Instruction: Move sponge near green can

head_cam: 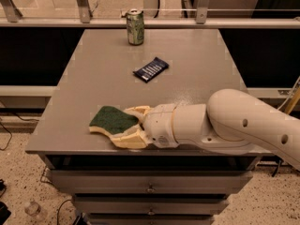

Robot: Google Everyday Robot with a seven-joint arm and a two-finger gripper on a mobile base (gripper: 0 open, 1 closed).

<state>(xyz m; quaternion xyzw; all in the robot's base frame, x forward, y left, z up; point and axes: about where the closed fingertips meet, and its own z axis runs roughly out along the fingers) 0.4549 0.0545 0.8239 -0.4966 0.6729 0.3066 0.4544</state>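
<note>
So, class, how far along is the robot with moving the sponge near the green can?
Done: the gripper is at the sponge, by the table's front edge. In hand: taking hold of it; whether it is gripped is unclear. Left: the whole carry, past the snack bar, to the green can at the far edge.
</note>
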